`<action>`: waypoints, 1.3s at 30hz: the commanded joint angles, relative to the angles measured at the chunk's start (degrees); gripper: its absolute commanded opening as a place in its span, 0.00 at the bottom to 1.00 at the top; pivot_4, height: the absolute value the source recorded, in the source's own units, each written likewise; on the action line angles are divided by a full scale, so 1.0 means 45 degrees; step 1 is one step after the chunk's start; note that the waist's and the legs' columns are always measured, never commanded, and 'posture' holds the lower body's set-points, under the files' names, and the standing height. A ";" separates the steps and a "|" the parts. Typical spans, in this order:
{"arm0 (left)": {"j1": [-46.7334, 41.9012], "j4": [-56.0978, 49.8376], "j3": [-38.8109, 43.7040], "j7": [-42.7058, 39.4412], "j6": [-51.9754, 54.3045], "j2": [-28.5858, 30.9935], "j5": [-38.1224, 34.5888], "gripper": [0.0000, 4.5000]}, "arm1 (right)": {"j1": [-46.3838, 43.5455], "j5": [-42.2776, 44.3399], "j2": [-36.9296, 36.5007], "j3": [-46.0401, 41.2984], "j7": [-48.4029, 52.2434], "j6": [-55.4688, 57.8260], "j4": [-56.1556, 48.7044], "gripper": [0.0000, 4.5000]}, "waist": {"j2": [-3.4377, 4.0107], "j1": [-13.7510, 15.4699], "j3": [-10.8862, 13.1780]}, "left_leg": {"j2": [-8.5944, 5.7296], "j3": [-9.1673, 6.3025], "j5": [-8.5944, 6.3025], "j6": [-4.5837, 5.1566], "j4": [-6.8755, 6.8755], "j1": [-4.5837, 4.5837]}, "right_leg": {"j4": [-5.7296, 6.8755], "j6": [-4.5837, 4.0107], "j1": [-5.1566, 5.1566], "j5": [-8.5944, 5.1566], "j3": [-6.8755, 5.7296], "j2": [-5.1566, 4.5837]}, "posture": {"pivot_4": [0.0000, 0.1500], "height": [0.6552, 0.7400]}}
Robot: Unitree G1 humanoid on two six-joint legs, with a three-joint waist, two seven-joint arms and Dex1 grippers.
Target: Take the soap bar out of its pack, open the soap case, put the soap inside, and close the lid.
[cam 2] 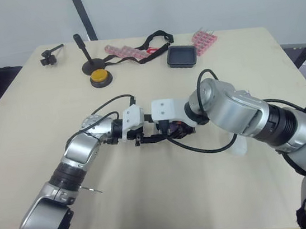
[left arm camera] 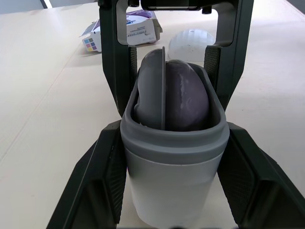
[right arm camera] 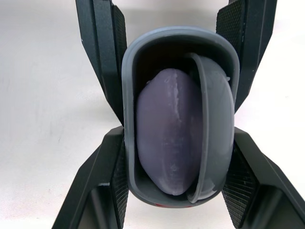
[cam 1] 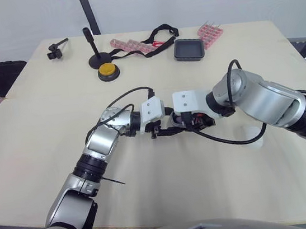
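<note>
One grey soap case (left arm camera: 172, 157) is sitting between two grippers over the middle of the worktop (cam 1: 43, 134). The left gripper (cam 1: 156, 130) and the right gripper (cam 1: 190, 122) are each pressing their fingers against its sides from opposite ends. Inside, one purple soap bar (right arm camera: 167, 133) is standing on edge beside one thin grey insert plate (left arm camera: 151, 90). One opened soap pack (left arm camera: 125, 31) and one white domed piece (left arm camera: 193, 42) are lying on the worktop nearby.

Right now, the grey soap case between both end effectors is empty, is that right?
Not empty: the soap case between the left end effector and right end effector holds a purple soap bar, as the right wrist view shows.
</note>
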 commanded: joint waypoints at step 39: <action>0.2943 -0.1785 0.3043 -0.0795 -0.0927 0.0228 -0.3807 0.42 | 0.2457 0.1267 -0.3574 -0.5246 0.0188 0.2730 -0.1688 1.00 | 0.0001 0.0046 -0.0001 | 0.0000 0.0001 -0.0009 0.0017 0.0012 0.0000 | -0.0040 -0.0001 0.0005 -0.0001 0.0004 -0.0006 | 1.00 0.99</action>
